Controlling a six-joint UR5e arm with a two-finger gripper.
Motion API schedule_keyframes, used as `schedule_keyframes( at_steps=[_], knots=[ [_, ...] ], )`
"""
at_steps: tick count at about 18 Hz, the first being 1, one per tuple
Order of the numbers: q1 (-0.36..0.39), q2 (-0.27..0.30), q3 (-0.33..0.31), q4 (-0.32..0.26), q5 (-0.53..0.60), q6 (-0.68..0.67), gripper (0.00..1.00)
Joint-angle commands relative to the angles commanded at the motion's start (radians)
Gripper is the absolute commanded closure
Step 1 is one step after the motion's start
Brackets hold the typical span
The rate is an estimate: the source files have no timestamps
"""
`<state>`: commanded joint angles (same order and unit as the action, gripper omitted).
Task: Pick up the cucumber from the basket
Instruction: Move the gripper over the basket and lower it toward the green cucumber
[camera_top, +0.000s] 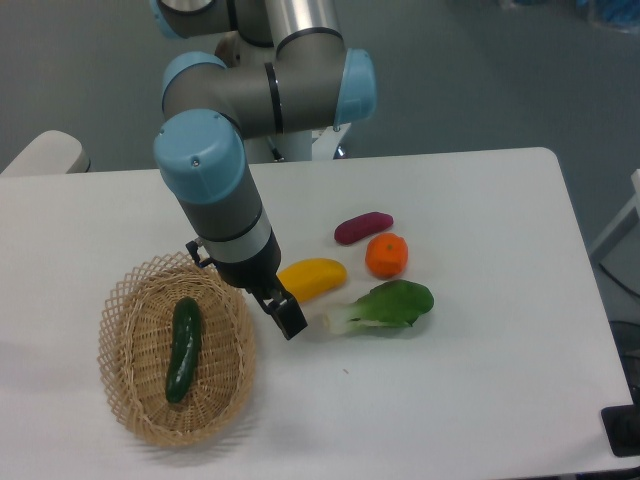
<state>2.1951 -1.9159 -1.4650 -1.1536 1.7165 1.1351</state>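
Note:
A dark green, glossy cucumber (184, 349) lies lengthwise in the middle of the light tan wicker basket (135, 420) at the table's front left. My gripper (287, 318) hangs just past the basket's right rim, above the white table and to the right of the cucumber. Its dark fingers (291, 322) point down and to the right. They are wide apart with nothing between them.
To the right of the gripper lie a yellow vegetable (312, 278), a bok choy (385, 305), an orange (386, 255) and a purple vegetable (362, 227). The arm's wrist (225, 215) hangs over the basket's far rim. The table's right edge (585, 290) is far from the gripper.

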Motion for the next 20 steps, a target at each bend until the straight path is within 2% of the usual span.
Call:
schedule_keyframes(
  at_steps=[9, 15, 20],
  knots=[
    [0.002, 0.003, -0.018, 0.003, -0.015, -0.049, 0.00],
    [-0.037, -0.003, -0.026, 0.015, -0.041, -0.348, 0.00],
    [-0.098, -0.043, -0.034, 0.015, -0.051, -0.541, 0.00]
  ],
)
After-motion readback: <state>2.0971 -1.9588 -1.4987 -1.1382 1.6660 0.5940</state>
